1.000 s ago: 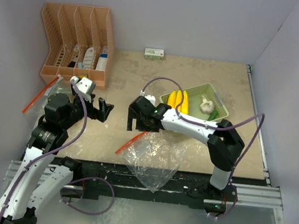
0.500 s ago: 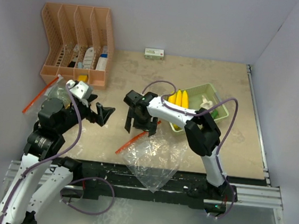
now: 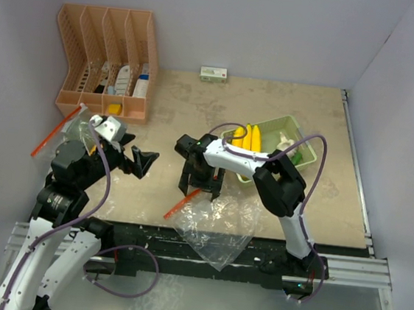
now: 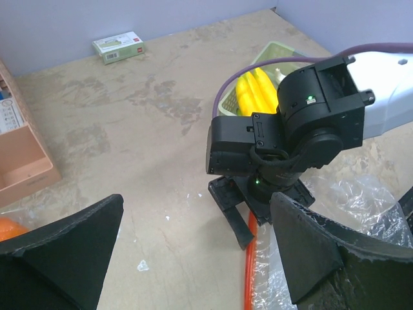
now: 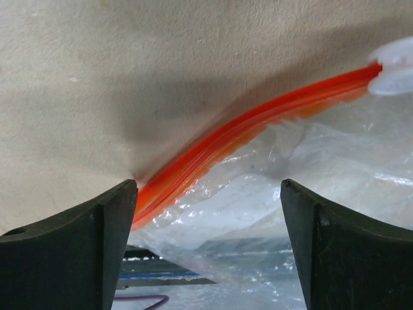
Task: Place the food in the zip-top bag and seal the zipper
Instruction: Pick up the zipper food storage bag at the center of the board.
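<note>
Zip-top bag [image 3: 211, 226] crumpled at table's [image 3: 174, 114] near edge, pale green tray [image 3: 273, 120] behind it, right gripper [image 3: 201, 190] spread wide astride its orange zipper [image 5: 245, 126], left gripper [image 3: 145, 162] spread, empty, off left, bananas [image 3: 247, 137] and white bulb [image 3: 285, 141] in tray

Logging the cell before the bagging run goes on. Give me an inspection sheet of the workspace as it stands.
Surface: beige table, scuffed, white specks.
Job's things: clear zip-top bag at near edge, orange zipper; bananas and white bulb in green tray.
Clutter: orange organizer, small box, second bag far left.
Grippers: left gripper open, holding nothing; right gripper open, straddling the zipper.
Cables: purple cable along each arm.
Surroundings: plain walls on three sides.
</note>
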`<state>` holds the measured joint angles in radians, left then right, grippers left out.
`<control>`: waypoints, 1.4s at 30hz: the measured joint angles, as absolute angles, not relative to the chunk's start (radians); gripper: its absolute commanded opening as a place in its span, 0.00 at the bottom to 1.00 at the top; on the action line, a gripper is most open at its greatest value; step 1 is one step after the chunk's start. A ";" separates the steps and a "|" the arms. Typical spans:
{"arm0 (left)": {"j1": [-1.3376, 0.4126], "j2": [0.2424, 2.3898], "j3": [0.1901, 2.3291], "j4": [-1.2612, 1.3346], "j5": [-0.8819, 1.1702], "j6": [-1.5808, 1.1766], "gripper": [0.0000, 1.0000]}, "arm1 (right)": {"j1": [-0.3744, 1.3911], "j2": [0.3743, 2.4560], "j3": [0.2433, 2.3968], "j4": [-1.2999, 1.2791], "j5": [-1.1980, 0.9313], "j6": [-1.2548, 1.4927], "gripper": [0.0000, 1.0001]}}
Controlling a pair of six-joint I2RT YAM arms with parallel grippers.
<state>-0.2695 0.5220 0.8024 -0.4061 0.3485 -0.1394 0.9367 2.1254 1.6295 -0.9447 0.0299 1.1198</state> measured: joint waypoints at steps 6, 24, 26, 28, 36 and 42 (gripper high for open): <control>-0.270 0.516 0.798 -0.406 0.348 -0.140 0.99 | 0.939 2.112 1.562 -0.879 0.016 1.129 0.32; -0.270 0.537 0.796 -0.411 0.355 -0.147 0.99 | 0.985 1.867 1.506 -0.690 0.219 0.892 0.00; -0.270 0.535 0.789 -0.405 0.373 -0.157 0.99 | 0.985 1.802 1.497 -0.622 0.213 0.801 0.00; -0.270 0.535 0.778 -0.397 0.410 -0.171 0.99 | 0.985 1.735 1.478 -0.545 0.194 0.714 0.00; -0.270 0.543 0.723 -0.296 0.633 -0.239 0.86 | 0.983 1.541 1.377 -0.322 0.152 0.413 0.00; -0.270 0.620 0.717 -0.157 0.828 -0.347 0.75 | 0.982 1.378 1.222 -0.218 0.131 0.239 0.00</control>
